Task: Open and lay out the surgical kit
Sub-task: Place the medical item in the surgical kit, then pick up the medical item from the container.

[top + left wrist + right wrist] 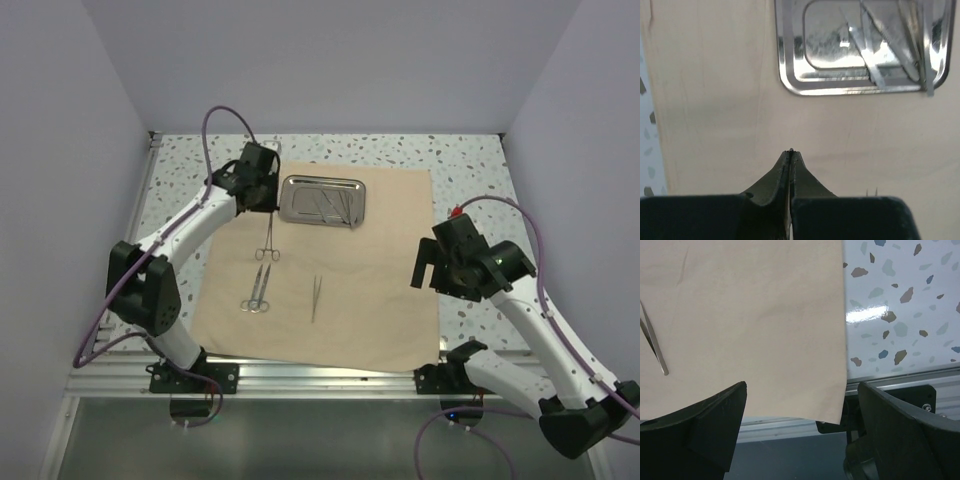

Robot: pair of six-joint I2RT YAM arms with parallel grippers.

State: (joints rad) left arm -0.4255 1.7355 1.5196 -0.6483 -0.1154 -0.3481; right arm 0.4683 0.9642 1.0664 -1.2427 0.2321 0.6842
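Speckled tabletop (470, 160) beneath tan cloth (380, 280): left claw (791, 154) tightly closed on ring-handled forceps; right claw (803, 385) wide apart, empty

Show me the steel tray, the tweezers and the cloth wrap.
steel tray (297, 199), top view, bare left part of its floor.
tweezers (316, 299), top view, middle of its length.
cloth wrap (385, 290), top view, bare patch right of the tweezers.

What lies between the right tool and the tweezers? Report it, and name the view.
Only bare cloth lies between the right tool and the tweezers. The right wrist view shows it; the top view agrees.
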